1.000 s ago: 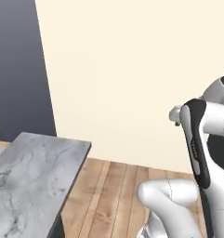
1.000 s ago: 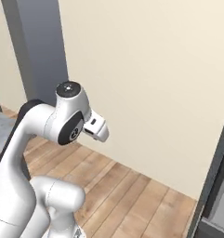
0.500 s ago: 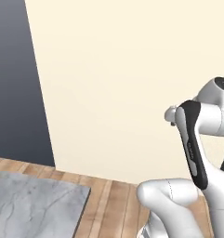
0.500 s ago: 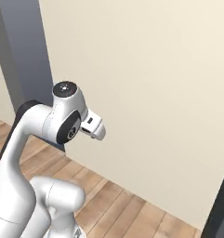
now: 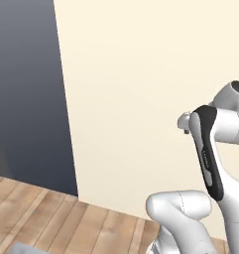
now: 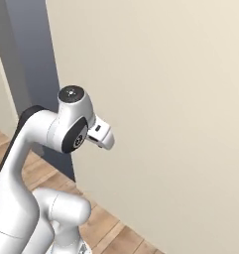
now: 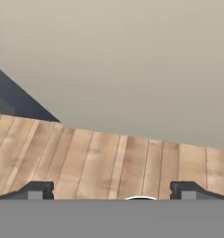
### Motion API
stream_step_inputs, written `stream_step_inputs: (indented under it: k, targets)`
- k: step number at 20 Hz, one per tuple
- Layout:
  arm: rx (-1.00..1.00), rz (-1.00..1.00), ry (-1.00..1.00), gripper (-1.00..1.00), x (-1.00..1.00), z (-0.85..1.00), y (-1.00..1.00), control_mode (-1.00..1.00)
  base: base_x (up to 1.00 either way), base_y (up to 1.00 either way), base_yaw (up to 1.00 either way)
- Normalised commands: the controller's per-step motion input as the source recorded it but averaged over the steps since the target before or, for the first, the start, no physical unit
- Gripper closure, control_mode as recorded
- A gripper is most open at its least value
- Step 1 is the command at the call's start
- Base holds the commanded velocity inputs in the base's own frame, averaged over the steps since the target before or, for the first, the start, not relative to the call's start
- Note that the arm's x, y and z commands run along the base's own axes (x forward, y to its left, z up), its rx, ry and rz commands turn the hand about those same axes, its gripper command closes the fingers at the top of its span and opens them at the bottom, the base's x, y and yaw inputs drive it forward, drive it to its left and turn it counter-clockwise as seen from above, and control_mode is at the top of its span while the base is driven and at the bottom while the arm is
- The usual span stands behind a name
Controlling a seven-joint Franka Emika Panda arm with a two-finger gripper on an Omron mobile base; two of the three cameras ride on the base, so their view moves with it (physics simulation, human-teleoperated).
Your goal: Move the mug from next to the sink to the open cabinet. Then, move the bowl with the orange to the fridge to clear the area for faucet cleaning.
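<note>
Walls fill most of what the robot sees: a big cream wall [image 5: 141, 99] and a dark grey panel [image 5: 27, 99] beside it, with a wooden floor [image 7: 108, 158] below. The white arm [image 6: 36, 149] is folded up near its body. The pincer [image 7: 111, 189] is wide open and holds nothing. I cannot tell where the mug or the bowl is from here. I think the robot should drive to the sink first, keeping its arm tucked so it misses the wall.
</note>
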Motion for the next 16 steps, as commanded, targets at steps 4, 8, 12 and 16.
stream_step_inputs:
  k: [4,8,12,16]
  targets:
    - [0.0,0.0,0.0,-1.0,0.0,0.0,0.0,1.0,1.0,0.06,0.43]
    - [0.0,0.0,0.0,-1.0,0.0,0.0,0.0,1.0,0.93,-0.01,0.64]
    - [0.0,0.0,0.0,-1.0,0.0,0.0,0.0,1.0,0.91,0.2,0.56]
    - [0.0,0.0,0.0,-1.0,0.0,0.0,0.0,1.0,0.86,0.24,0.59]
